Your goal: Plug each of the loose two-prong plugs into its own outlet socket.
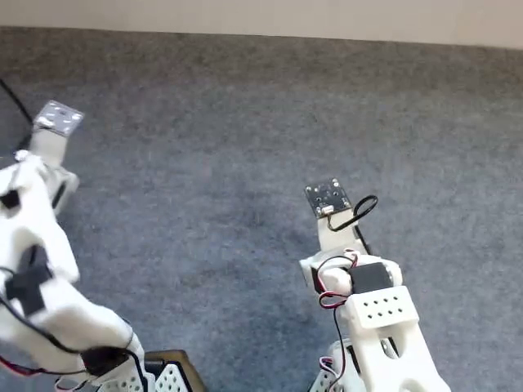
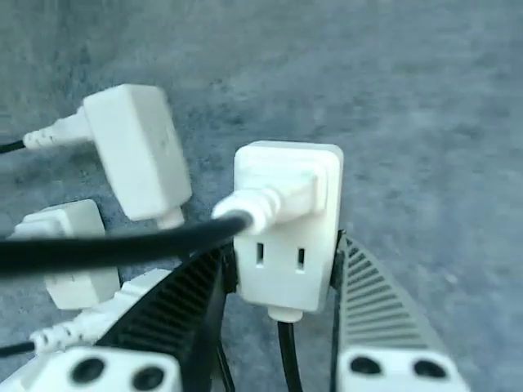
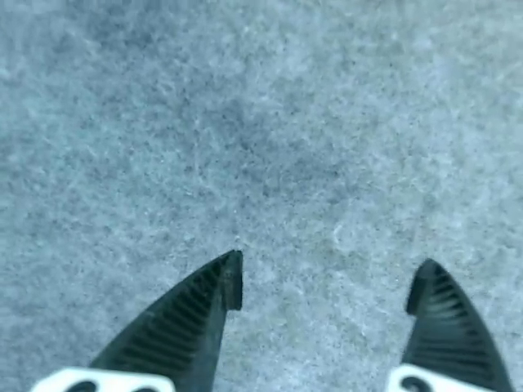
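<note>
My left gripper [image 2: 283, 255] is shut on a white outlet block [image 2: 288, 167], one finger [image 2: 192, 306] on each side. A white two-prong plug [image 2: 274, 198] with a black cord [image 2: 98, 249] sits in the block's upper socket. Below it an empty two-slot socket [image 2: 279, 257] faces the camera. Beside the block stand a larger white plug body [image 2: 137, 151], a second one [image 2: 69, 253] and a third [image 2: 98, 322]. My right gripper [image 3: 329, 282] is open over bare grey carpet with nothing between its fingers. In the high view the left arm [image 1: 37, 253] is at the left edge and the right arm [image 1: 368, 302] right of centre.
Grey carpet [image 1: 245, 122] covers the whole work surface. A black cord [image 1: 12, 102] runs off at the far left by the left arm. A pale wall strip [image 1: 261, 16] borders the far edge.
</note>
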